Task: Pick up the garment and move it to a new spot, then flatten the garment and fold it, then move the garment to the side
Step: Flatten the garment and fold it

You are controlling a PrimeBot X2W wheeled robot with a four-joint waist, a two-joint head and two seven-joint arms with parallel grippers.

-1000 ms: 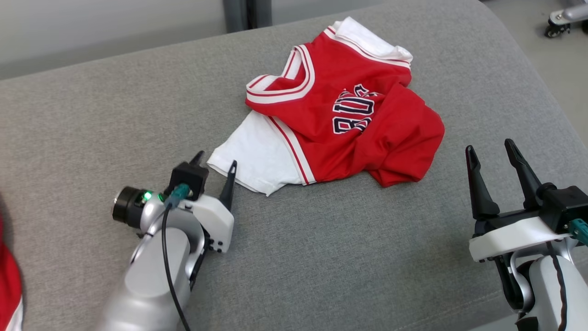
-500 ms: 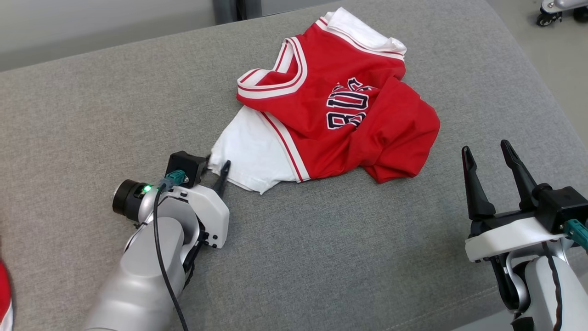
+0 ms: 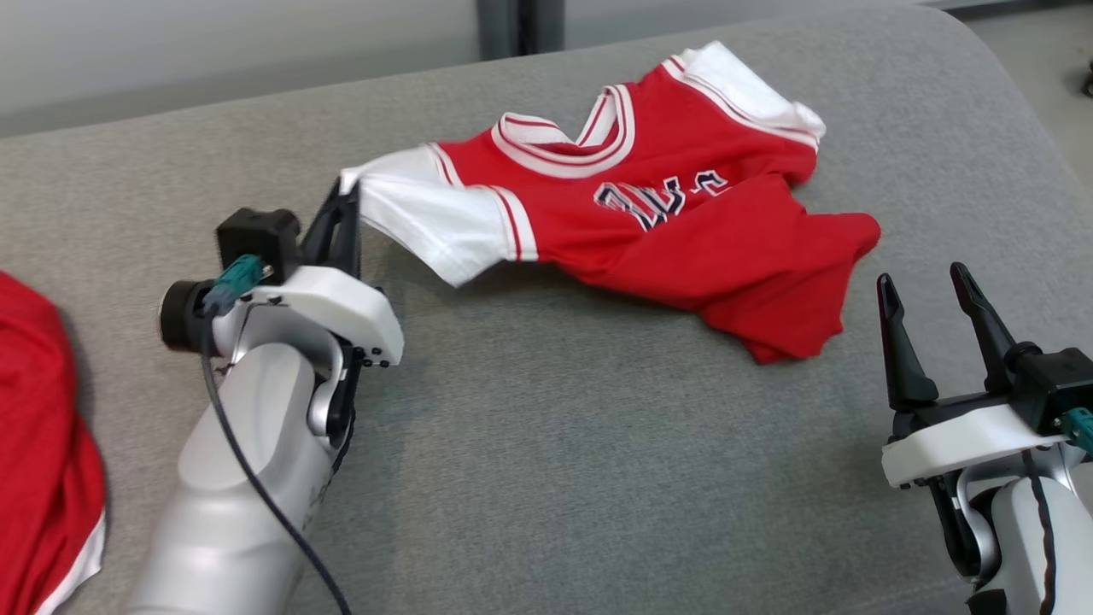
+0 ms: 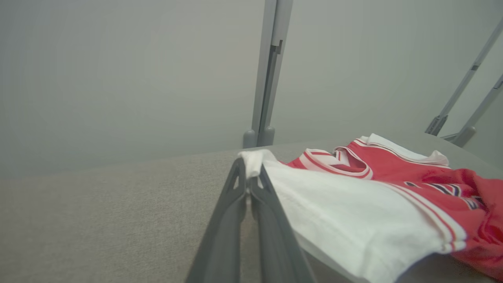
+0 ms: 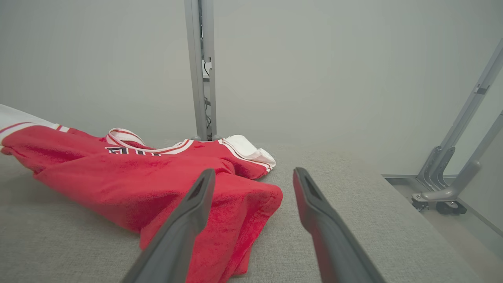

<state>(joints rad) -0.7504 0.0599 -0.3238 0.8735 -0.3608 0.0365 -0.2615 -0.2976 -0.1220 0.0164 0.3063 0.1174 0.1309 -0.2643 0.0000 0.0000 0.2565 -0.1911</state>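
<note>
Rumpled red jersey (image 3: 683, 248) — white sleeve (image 3: 427, 224) pinched by left hand (image 3: 348, 195).

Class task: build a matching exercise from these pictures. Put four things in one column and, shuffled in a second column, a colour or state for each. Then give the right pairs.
Column one
1. left gripper
2. right gripper
3. garment sleeve
4. padded surface

Column two
A. grey
B. open, holding nothing
C. shut on the sleeve's edge
D. white

Pairs: 1-C, 2-B, 3-D, 4-A
</note>
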